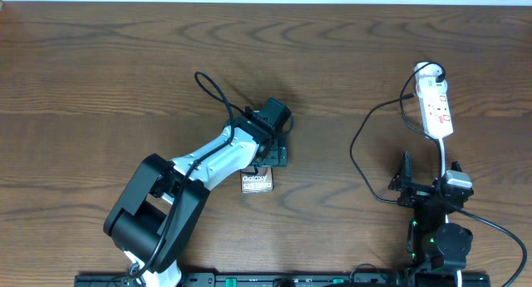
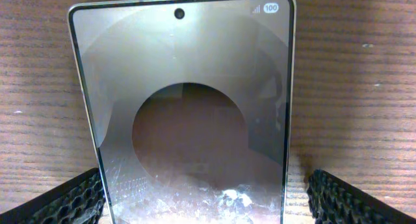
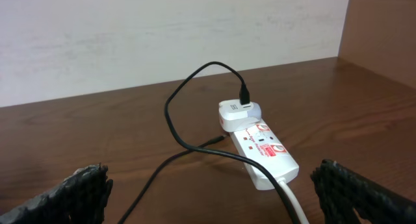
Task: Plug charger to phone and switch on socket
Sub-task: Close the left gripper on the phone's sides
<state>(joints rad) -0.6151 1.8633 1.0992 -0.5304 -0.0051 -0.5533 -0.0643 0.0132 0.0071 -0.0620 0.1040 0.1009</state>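
The phone (image 2: pixel 188 113) lies flat on the wooden table, screen up, and fills the left wrist view. My left gripper (image 2: pixel 205 211) stands open astride its near end, with a strip of bare table between the right finger (image 2: pixel 354 201) and the phone's edge. From overhead, only the phone's "Galaxy" end (image 1: pixel 257 182) shows beside the left gripper (image 1: pixel 276 154). The white socket (image 3: pixel 266 152) lies at the right, a white plug (image 3: pixel 237 113) in its far end. The black charger (image 3: pixel 175 120) loops from that plug across the table. My right gripper (image 3: pixel 214 204) hangs open before the socket (image 1: pixel 435 104), holding nothing.
The socket's thick white lead (image 3: pixel 296 204) runs back between my right fingers. A pale wall (image 3: pixel 162 36) stands behind the table, and a brown panel (image 3: pixel 383 29) rises at the right. The charger's loop (image 1: pixel 356 150) lies between the two arms.
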